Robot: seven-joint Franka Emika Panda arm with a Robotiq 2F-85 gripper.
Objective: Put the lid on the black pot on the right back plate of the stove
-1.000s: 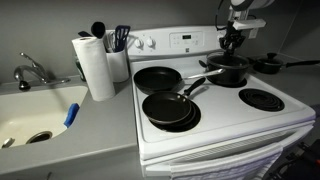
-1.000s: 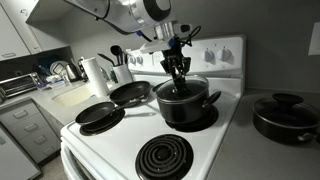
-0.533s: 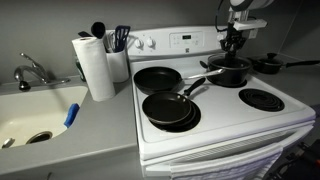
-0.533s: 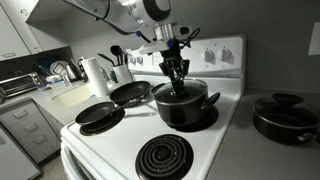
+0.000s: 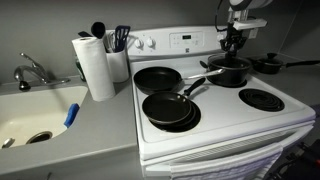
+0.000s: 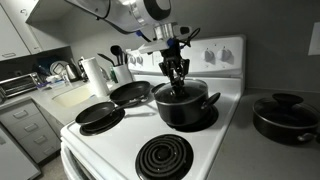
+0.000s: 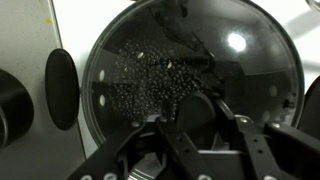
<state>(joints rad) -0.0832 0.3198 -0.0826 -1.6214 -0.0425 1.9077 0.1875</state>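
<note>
The black pot stands on the stove's back right plate and also shows in an exterior view. A glass lid, fogged with droplets, lies over it and fills the wrist view. My gripper hangs straight down over the pot's middle in both exterior views. Its fingers sit on either side of the lid's dark knob and appear shut on it.
Two black frying pans sit on the stove's other side. The front right burner is bare. A second lidded black pot stands on the counter beside the stove. A paper towel roll, utensil holder and sink are further off.
</note>
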